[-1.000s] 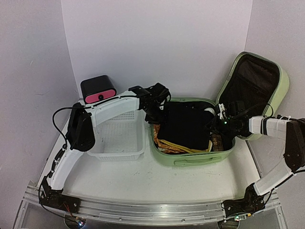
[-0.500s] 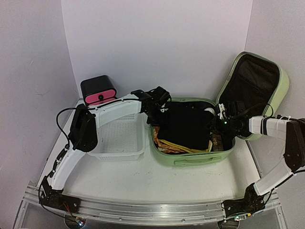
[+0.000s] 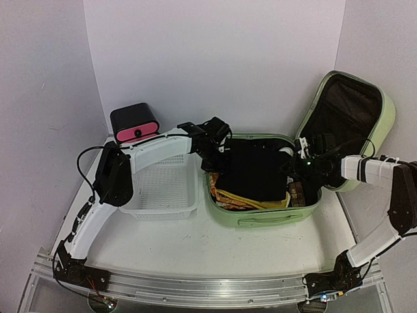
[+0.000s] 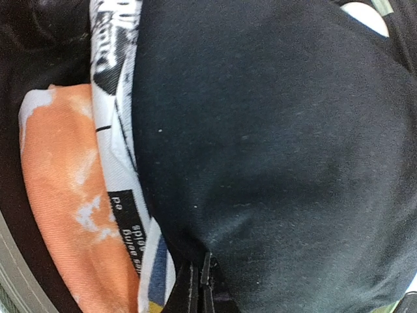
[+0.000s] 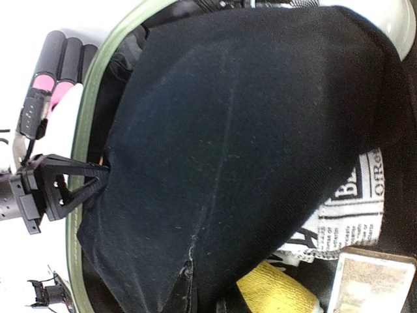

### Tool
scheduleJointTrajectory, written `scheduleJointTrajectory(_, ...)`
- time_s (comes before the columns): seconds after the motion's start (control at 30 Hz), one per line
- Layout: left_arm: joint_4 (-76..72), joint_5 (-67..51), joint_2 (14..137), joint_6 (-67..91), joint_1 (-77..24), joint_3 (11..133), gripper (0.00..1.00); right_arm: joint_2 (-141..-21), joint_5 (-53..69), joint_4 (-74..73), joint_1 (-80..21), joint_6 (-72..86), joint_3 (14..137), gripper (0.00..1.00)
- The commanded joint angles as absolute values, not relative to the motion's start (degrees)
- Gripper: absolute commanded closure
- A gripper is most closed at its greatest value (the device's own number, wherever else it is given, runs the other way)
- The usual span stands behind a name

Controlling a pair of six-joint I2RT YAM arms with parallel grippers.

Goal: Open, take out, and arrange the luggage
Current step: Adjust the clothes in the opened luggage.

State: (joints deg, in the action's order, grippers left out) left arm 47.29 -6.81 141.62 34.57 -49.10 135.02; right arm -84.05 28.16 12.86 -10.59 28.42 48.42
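Note:
The light-green luggage (image 3: 260,218) lies open, its lid (image 3: 386,124) standing up at the back right. A black cloth (image 3: 254,166) covers the contents. My left gripper (image 3: 218,154) is shut on the cloth's left edge; in the left wrist view its tips (image 4: 199,270) pinch a fold of the black cloth (image 4: 273,130) beside orange fabric (image 4: 58,195) and newsprint-patterned fabric (image 4: 117,163). My right gripper (image 3: 296,168) is shut on the cloth's right edge; the right wrist view has its tips (image 5: 192,264) closed on the black cloth (image 5: 241,117), with a yellow cloth (image 5: 277,290) underneath.
A white perforated basket (image 3: 163,189) stands left of the luggage, close to its side. A small black box with a pink front (image 3: 133,124) sits behind the basket. A brownish box (image 5: 371,280) lies in the suitcase's right end. White walls close in the back and sides.
My left gripper has closed on the left edge of the black cloth. The right gripper keeps its hold and has hardly moved.

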Motion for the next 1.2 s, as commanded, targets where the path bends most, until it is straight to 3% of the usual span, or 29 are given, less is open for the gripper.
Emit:
scheduleJointTrajectory(0.0,40.51,-10.36,132.93,34.78,-49.4,133.33,1.0,-79.76,30.13,11.21,-10.65,28.7,54.17,0.94)
scheduleJointTrajectory(0.37,33.52,-12.35,124.9,35.6,-49.75,126.29,1.0,-78.04,30.67,8.9,-11.02,28.48,55.74,0.93)
scheduleJointTrajectory(0.83,32.7,-15.49,130.78,38.05,-49.74,122.11,1.0,-77.61,20.25,2.43,-11.08,28.09,53.3,0.91)
scheduleJointTrajectory(1.0,32.53,-17.61,133.44,38.4,-49.78,121.81,0.93,-77.44,15.54,1.06,-11.11,26.8,50.06,0.87)
scheduleJointTrajectory(1.17,32.5,-20.27,135.18,38.68,-49.75,122.38,0.71,-78.28,13.8,1.22,-11.08,25.87,48.52,0.87)
